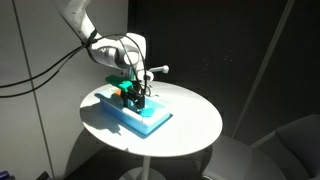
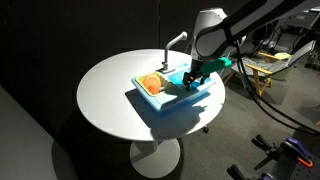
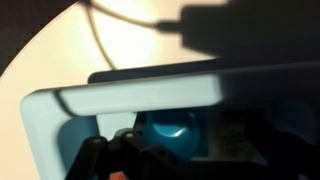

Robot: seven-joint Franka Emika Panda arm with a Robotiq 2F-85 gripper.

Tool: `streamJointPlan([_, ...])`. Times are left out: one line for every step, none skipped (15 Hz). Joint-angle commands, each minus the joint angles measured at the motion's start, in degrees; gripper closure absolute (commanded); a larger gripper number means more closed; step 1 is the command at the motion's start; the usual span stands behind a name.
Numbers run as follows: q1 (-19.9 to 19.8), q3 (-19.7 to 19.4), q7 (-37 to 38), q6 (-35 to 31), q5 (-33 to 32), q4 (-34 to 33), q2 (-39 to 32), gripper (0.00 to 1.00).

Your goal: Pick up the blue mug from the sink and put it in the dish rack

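In the wrist view the gripper (image 3: 165, 166) is cut off by the bottom edge, dark and blurred, its fingers apart. Just beyond, the blue mug (image 3: 172, 130) sits in the sink (image 3: 45, 125), close to the pale rim. In an exterior view the gripper hides the mug. The orange dish rack (image 2: 151, 85) lies uncovered beside it, well in from the round table's (image 2: 105, 110) edge.

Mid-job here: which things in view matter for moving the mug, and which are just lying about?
For the job: blue mug, sitting in the sink; dish rack, the tray's orange end; gripper, open over the sink.
Just there: round white table; cart in the background.
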State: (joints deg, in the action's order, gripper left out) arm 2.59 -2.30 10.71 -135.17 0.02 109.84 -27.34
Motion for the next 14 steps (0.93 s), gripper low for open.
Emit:
streamJointPlan([-0.32,0.06,-2.21,-1.47,-1.16,-0.64,-1.07,0.0])
streamJointPlan([-0.3,0.04,-2.58,-1.64,-1.32,-0.91,-1.37,0.0])
streamJointPlan([-0.23,-0.01,-2.74,-1.76,-1.59,-1.17,-1.66,0.0])
streamJointPlan([-0.17,-0.06,-2.9,-1.82,-1.82,-1.44,-1.91,0.0])
streamJointPlan([-0.1,-0.11,-3.03,-1.85,-2.03,-1.61,-2.03,0.0])
streamJointPlan([-0.08,-0.12,-3.11,-1.83,-2.14,-1.72,-2.03,0.0])
streamJointPlan([-0.09,-0.08,-3.24,-1.83,-2.26,-1.79,-2.01,0.0])
streamJointPlan([-0.15,0.0,-3.4,-2.07,-2.29,-1.71,-1.94,0.25])
streamJointPlan([-0.14,0.0,-3.43,-2.15,-2.42,-1.71,-1.92,0.27])
streamJointPlan([-0.11,0.03,-3.44,-2.22,-2.48,-1.74,-1.86,0.34])
streamJointPlan([-0.07,0.06,-3.48,-2.26,-2.5,-1.82,-1.81,0.44])
streamJointPlan([-0.03,0.1,-3.51,-2.27,-2.49,-1.84,-1.7,0.51])
streamJointPlan([0.01,0.13,-3.53,-2.25,-2.48,-1.84,-1.61,0.59])
streamJointPlan([0.06,0.19,-3.58,-2.26,-2.5,-1.8,-1.49,0.68])
